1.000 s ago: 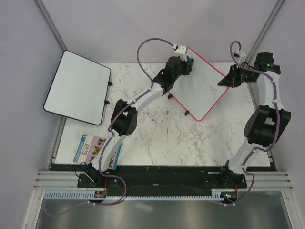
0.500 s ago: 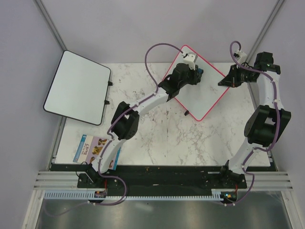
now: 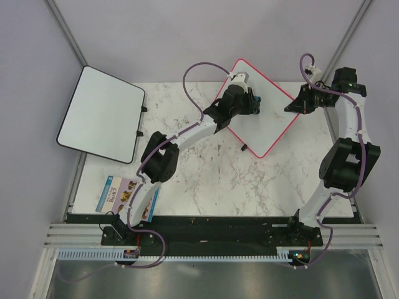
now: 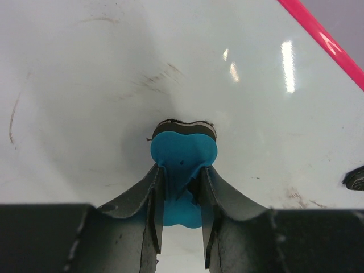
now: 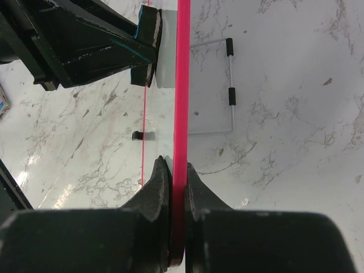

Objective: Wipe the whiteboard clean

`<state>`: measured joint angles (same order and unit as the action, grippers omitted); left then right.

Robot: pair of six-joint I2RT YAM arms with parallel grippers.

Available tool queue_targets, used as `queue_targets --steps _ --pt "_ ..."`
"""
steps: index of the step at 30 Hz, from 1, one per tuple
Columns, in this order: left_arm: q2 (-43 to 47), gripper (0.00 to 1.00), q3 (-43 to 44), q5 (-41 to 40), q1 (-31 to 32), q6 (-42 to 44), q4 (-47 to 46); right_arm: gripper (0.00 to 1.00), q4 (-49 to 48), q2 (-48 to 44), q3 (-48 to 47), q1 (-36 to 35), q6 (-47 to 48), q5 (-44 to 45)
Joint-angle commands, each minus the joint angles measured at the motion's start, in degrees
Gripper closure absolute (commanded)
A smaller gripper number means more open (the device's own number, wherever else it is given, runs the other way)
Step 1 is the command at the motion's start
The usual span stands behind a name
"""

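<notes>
Blue eraser [image 4: 183, 149] clamped in left pincer [image 4: 182, 173], pressing whiteboard [image 4: 85, 74].

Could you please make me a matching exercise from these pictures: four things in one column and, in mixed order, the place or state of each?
Things
1. eraser
2. whiteboard
3. black-framed board
4. leaflet

Places or states
A. lies at the near-left edge of the table
B. pink edge clamped in the right gripper
C. sits at the table's far-left corner
D. held in the left gripper, against a white surface

Pairs: 1-D, 2-B, 3-C, 4-A
</notes>
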<state>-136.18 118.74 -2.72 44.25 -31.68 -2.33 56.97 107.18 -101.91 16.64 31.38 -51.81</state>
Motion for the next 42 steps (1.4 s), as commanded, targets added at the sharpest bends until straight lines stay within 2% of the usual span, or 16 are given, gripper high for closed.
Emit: queue_targets --steps 1,7,17,21,26,30,33,42 --pt "-7.78 0.98 6.4 -2.19 -1.53 -2.77 12.08 1.0 14.4 3.21 5.23 -8.12 17.4 6.2" --pt "-9.54 0.98 14.23 -5.36 -3.29 -3.99 12.26 1.0 14.31 3.21 5.14 -8.12 17.4 6.11" --pt "-10.16 0.98 15.38 -5.02 -6.1 -5.67 5.15 1.0 14.31 3.3 5.4 -8.21 17.4 6.2" --pt "-11.39 0.98 17.22 -3.96 -6.28 -4.18 3.12 1.0 14.4 3.48 5.49 -8.29 17.49 6.2" --pt "-12.97 0.98 20.21 -2.46 -6.19 1.61 3.91 1.0 14.4 3.57 5.58 -8.3 17.49 6.2" --pt "-12.97 0.98 19.78 -0.98 -6.19 5.75 4.79 1.0 14.4 3.65 5.67 -8.47 17.4 6.2" --pt "-13.23 0.98 19.43 4.82 -5.76 7.33 5.66 1.0 14.31 4.0 5.4 -8.56 17.32 6.2" --pt "-11.83 0.98 12.57 9.31 1.09 12.6 7.69 1.0 14.22 4.45 5.58 -8.73 17.14 6.55"
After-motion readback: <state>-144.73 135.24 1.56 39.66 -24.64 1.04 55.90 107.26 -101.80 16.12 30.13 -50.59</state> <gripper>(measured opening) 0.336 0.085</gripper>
